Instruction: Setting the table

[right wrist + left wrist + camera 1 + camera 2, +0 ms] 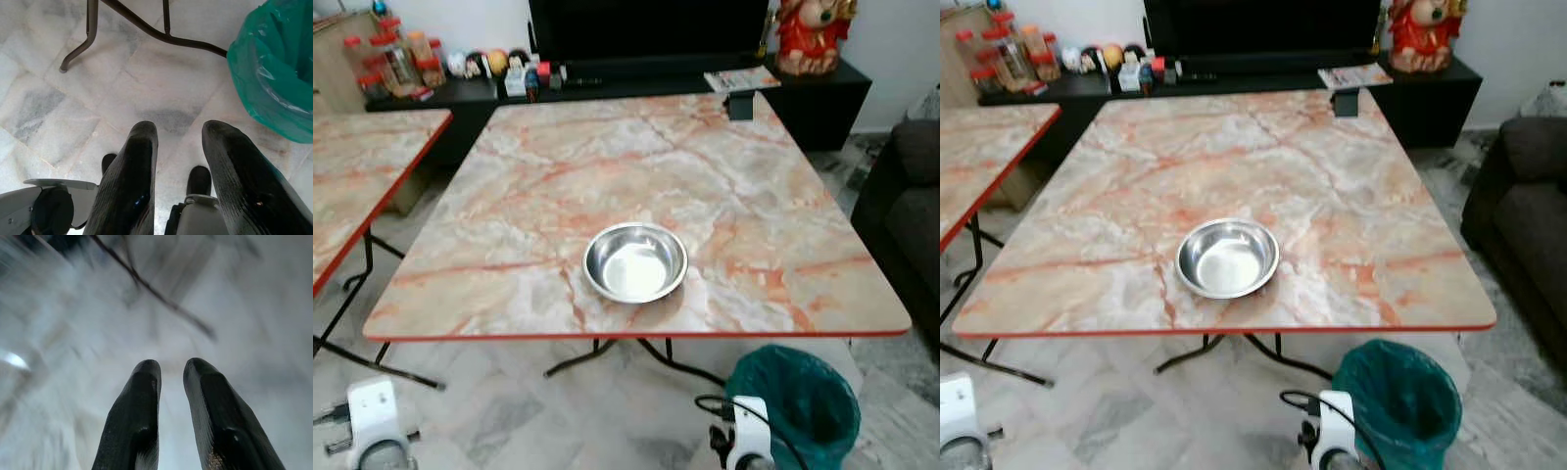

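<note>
So the steel bowl (635, 261) sits alone near the front edge of the marble desk (724, 186), well above and ahead of both tools, probably parked there as the first place setting. Left tool (171, 369) hangs low over blurry floor, fingers a narrow gap apart, holding nothing. Right tool (178, 129) is spread a bit wider, also empty, with the green-lined bin (274, 73) just beside it. Looks like only the right one is idle until more dishes get fetched.

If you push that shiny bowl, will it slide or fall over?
The steel bowl would probably slide: it is smooth metal on a glossy marble-look table. It looks low and wide, so tipping seems unlikely. It appears empty and thin, likely light.
</note>
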`<state>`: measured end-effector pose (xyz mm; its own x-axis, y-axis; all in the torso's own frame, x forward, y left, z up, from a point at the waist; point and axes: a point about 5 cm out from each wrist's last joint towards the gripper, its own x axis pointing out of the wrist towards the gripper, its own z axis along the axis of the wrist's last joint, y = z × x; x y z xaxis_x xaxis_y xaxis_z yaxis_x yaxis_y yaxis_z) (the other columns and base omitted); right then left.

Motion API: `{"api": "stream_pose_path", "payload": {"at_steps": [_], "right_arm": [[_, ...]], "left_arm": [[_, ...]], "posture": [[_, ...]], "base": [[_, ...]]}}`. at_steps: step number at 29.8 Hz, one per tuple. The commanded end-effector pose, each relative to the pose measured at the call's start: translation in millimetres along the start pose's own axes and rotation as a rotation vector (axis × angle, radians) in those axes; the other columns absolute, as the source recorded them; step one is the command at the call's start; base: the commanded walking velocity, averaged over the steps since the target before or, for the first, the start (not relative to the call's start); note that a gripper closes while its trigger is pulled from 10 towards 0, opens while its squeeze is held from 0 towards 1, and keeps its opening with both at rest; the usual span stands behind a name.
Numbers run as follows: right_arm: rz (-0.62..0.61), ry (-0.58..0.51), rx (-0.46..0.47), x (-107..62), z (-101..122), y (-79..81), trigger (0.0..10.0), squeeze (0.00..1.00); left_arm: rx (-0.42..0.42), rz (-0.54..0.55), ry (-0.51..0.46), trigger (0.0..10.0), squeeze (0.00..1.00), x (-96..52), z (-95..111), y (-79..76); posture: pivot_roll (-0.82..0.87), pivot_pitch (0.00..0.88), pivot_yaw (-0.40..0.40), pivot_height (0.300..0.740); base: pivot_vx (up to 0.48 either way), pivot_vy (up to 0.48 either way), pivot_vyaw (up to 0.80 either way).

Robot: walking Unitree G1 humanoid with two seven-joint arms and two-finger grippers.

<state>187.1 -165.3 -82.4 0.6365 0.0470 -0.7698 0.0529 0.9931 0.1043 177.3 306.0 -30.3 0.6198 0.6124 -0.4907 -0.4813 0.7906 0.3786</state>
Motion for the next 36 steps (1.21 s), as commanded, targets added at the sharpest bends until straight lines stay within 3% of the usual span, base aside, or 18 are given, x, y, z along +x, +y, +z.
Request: {"api": "stream_pose_path", "payload": {"at_steps": [1,2,4,9,10,16,29,36], "right_arm": [[-0.003,-0.004,0.012,-0.1,-0.3,0.6,10.0,0.00],[-0.004,-0.003,0.009,0.0,-0.2,0.4,10.0,0.00],[-0.005,0.000,0.006,0.0,0.0,0.1,10.0,0.00],[-0.008,0.000,0.002,0.3,1.1,-0.6,10.0,0.00],[-0.011,0.002,-0.002,0.3,1.2,-1.2,10.0,0.00],[-0.012,0.008,-0.008,0.4,1.4,-2.0,10.0,0.00],[-0.017,0.011,-0.008,0.4,2.0,-3.8,10.0,0.00],[-0.008,0.029,-0.086,0.1,-0.8,-2.3,10.0,0.00]], "left_arm": [[0.051,-0.142,0.093,10.0,0.00,-4.2,-16.0,-16.3],[0.119,-0.263,0.144,10.0,0.00,-10.8,-28.2,-30.3],[0.172,-0.346,0.169,10.0,0.00,-16.7,-37.1,-41.5],[0.177,-0.434,0.184,10.0,0.00,-24.0,-43.0,-59.5],[0.157,-0.488,0.175,10.0,0.00,-26.8,-40.7,-70.3],[0.144,-0.597,0.170,10.0,0.00,-32.3,-35.0,-92.9],[0.092,-0.586,0.220,10.0,0.00,-36.0,-40.3,-98.6],[0.071,-0.565,0.260,10.0,0.00,-37.2,-48.1,-93.5]], "posture": [[0.09,0.013,0.063,0.740],[0.09,0.013,0.061,0.740],[0.09,0.013,0.060,0.740],[0.08,0.009,0.057,0.740],[0.08,0.009,0.055,0.740],[0.07,0.007,0.055,0.740],[0.05,0.003,0.049,0.740],[0.06,0.006,0.046,0.740]], "base": [[0.000,0.000,0.00],[0.000,0.000,0.00],[0.000,0.000,0.00],[0.000,0.000,0.00],[0.000,0.000,0.00],[0.000,0.000,0.00],[0.000,0.000,0.00],[0.000,0.069,0.08]]}}
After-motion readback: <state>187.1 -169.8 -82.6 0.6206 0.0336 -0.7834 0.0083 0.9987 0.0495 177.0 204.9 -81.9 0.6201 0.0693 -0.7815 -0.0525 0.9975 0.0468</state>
